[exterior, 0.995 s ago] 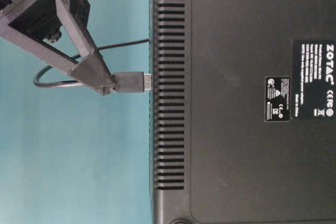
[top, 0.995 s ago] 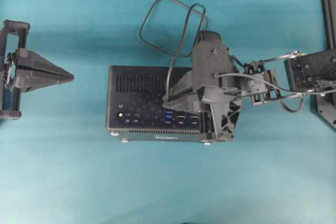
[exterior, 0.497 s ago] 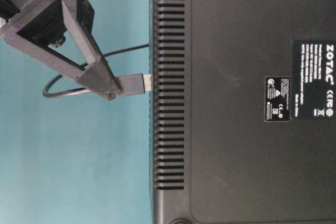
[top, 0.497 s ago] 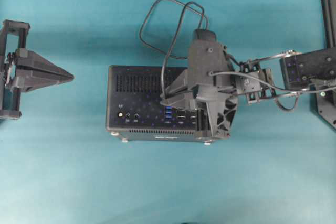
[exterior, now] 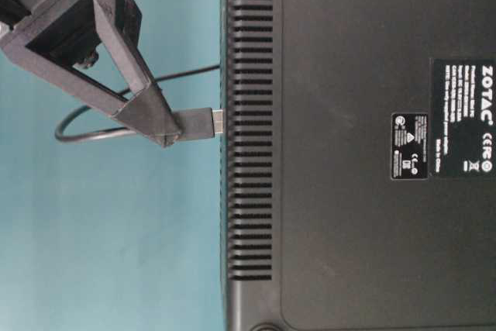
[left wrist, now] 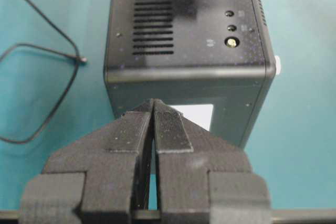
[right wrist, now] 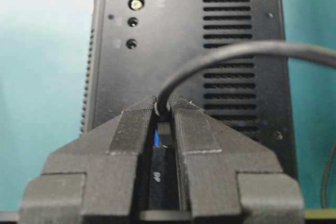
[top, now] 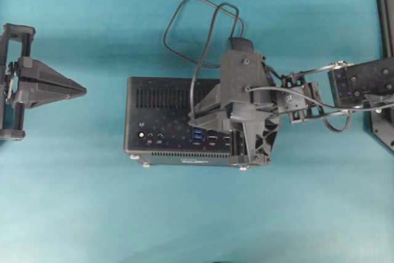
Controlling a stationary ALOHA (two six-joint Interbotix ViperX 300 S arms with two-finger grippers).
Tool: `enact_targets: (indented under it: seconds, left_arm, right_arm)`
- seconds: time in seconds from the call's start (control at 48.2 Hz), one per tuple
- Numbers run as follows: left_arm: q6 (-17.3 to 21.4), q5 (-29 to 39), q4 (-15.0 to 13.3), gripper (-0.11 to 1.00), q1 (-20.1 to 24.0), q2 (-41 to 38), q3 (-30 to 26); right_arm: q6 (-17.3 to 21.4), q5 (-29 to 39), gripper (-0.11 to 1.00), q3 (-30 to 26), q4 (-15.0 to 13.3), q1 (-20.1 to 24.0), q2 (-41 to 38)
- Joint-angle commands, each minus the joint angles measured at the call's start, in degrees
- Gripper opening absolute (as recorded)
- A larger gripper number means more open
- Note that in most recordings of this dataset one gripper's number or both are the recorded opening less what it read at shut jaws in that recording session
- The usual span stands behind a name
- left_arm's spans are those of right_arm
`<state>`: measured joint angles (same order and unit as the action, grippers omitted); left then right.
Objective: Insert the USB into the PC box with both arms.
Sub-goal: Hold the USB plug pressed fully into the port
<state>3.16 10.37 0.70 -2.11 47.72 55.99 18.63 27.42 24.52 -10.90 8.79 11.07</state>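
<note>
From the wrist I see my right gripper (right wrist: 164, 109) pinching the USB (right wrist: 164, 145) plug, its cable (right wrist: 236, 53) arching off right. Below sits the PC box (right wrist: 157, 40), vent grille (right wrist: 233, 51) right, three round sockets (right wrist: 134, 22) left, a blue port (right wrist: 157, 137) peeking between the fingers.

Plain teal tabletop (top: 74, 201), evenly lit w/ soft shadows.

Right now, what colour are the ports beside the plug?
Blue ports, clearest in the overhead view, on the black PC box.
</note>
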Motion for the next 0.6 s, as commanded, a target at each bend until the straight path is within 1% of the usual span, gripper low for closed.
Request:
enact_targets:
  seconds: [0.0, 0.166, 0.311, 0.394, 0.58]
  left_arm:
    - [-0.1, -0.4, 0.1, 0.0, -0.1, -0.2, -0.5]
    - [-0.1, -0.5, 0.1, 0.0, -0.1, -0.2, -0.4]
    - [-0.1, -0.5, 0.1, 0.0, -0.1, -0.2, -0.4]
    - [-0.1, -0.5, 0.1, 0.0, -0.1, -0.2, -0.4]
    - [-0.1, -0.5, 0.1, 0.0, -0.1, -0.2, -0.4]
  right_arm:
    - [-0.1, 0.5, 0.11, 0.0, -0.1, -0.2, 0.3]
    - [0.1, 0.3, 0.11, -0.1, 0.4, 1.4, -0.4]
    - [0.2, 0.3, 0.11, -0.3, 1.4, 2.7, -1.0]
    - [0.2, 0.5, 0.11, -0.2, 1.4, 2.7, -0.8]
    - [0.0, 0.9, 0.11, 0.4, 0.6, 0.8, -0.2]
